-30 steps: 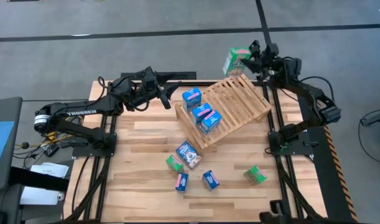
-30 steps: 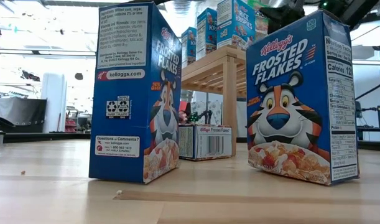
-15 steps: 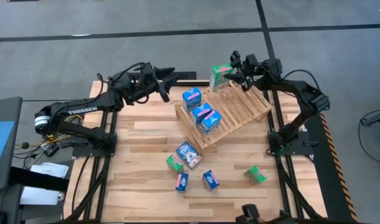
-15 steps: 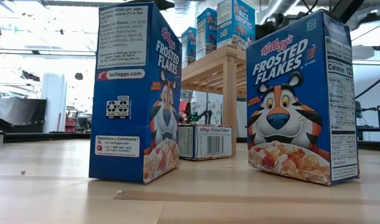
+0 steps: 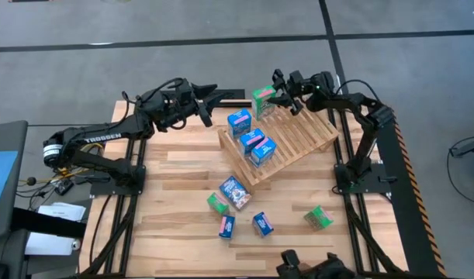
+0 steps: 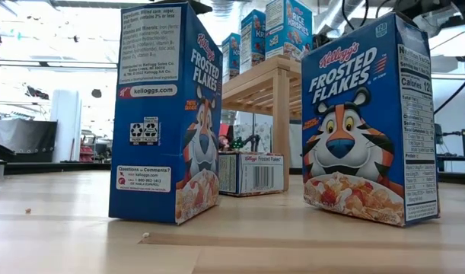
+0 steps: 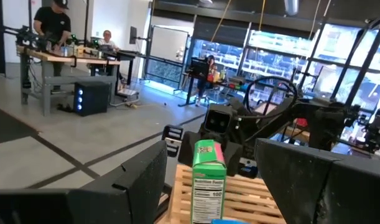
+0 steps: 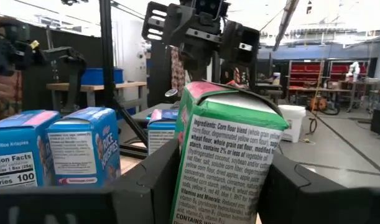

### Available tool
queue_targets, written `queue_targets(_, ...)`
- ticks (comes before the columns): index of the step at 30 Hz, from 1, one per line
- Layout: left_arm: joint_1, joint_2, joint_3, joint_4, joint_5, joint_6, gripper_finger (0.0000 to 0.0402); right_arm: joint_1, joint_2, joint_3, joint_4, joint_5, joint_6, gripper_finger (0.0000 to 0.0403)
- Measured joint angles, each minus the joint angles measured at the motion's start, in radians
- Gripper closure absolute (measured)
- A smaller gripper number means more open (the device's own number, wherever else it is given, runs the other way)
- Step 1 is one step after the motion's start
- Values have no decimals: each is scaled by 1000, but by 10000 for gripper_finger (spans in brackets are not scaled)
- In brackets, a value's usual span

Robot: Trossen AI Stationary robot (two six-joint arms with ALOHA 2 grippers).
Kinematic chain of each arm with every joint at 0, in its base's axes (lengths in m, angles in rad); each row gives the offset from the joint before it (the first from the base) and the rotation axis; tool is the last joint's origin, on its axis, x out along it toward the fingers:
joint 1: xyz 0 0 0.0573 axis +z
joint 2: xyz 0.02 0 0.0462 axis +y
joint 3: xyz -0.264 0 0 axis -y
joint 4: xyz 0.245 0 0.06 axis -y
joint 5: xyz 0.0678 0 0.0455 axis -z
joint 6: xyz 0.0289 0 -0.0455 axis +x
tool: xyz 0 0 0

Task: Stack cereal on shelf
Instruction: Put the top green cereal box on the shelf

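Over far end of slatted rack, right gripper clamped on green cereal box, box upright betw. its fingers, held just above rack's far left corner; same box seen close in right wrist view w/ ingredient panel facing cam, and from other side in left wrist view. Left gripper hovering just left of rack's far corner, near the green box but apart from it, jaws spread wide, holding nothing. On rack, three blue boxes in a row along left side: one far, one mid, one near, side by side w/ pink tops. Low view shows Rice Krispies boxes up on raised wooden rack edge. On plank tabletop nearer than rack: larger blue box lying flat, small green box touching its left side, blue-pink box nearer, another blue box just right of that, and green box well apart to right. Low view: two Frosted Flakes boxes upright close to cam, left and right, a third lying on its side betw. them, farther back. People at desks in room behind, per left wrist view.
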Motion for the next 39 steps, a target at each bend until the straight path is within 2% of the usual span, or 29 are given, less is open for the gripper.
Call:
queue_targets(7,0,0,0,-35,-16,16,168,15,8,1,-2,-46,-12,210)
queue_targets(14,0,0,0,-42,-23,15,168,15,8,-10,-24,-31,-101,210)
queue_targets(25,0,5,0,-46,-22,30,168,55,7,-11,-243,-22,-314,210)
queue_targets(39,0,5,0,-46,-32,34,168,52,7,-11,-257,-29,-317,210)
